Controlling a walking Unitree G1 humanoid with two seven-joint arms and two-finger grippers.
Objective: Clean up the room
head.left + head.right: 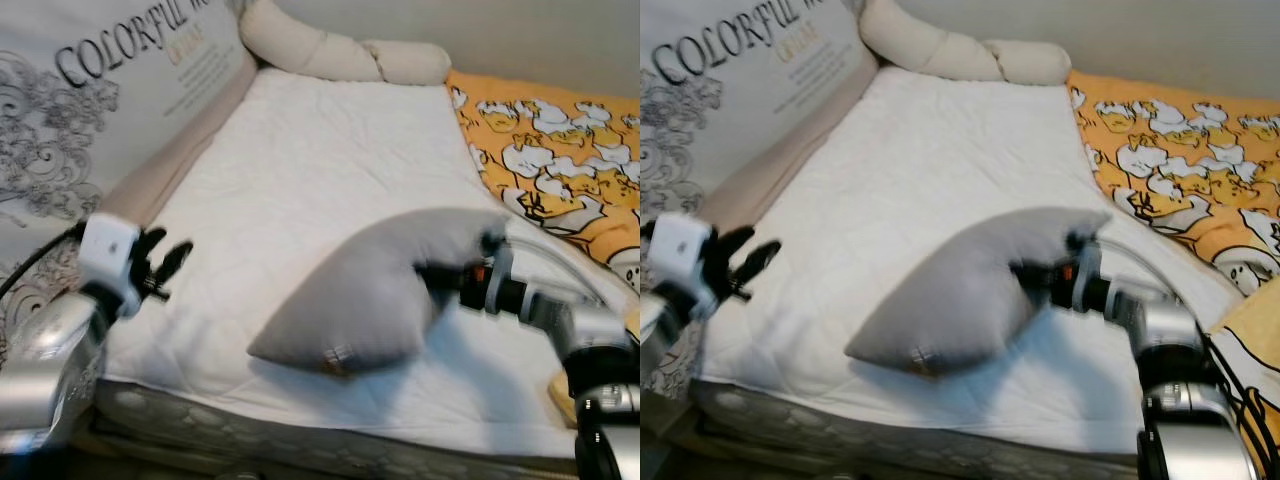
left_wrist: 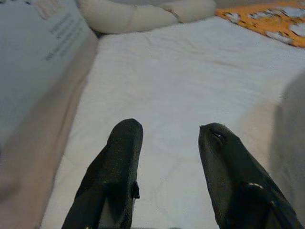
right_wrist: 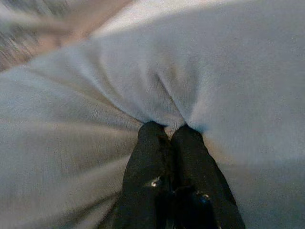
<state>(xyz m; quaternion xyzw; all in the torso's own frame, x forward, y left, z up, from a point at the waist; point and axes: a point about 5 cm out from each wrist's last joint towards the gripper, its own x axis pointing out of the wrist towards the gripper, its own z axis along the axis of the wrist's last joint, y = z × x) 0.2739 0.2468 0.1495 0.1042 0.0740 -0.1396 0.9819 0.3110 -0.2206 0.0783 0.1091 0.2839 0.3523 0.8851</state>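
A grey pillow hangs over the white mattress, tilted, mostly lifted off the surface. My right gripper is shut on a fold of the grey pillow, its fingers pinched together in the fabric. My left gripper hangs over the mattress's left front edge, open, with nothing between its fingers. Past those fingers lies bare white mattress.
A cream knotted bolster lies at the head of the bed. An orange blanket with white ducks covers the right side. A printed panel with lettering runs along the left. The mattress's front edge is close below.
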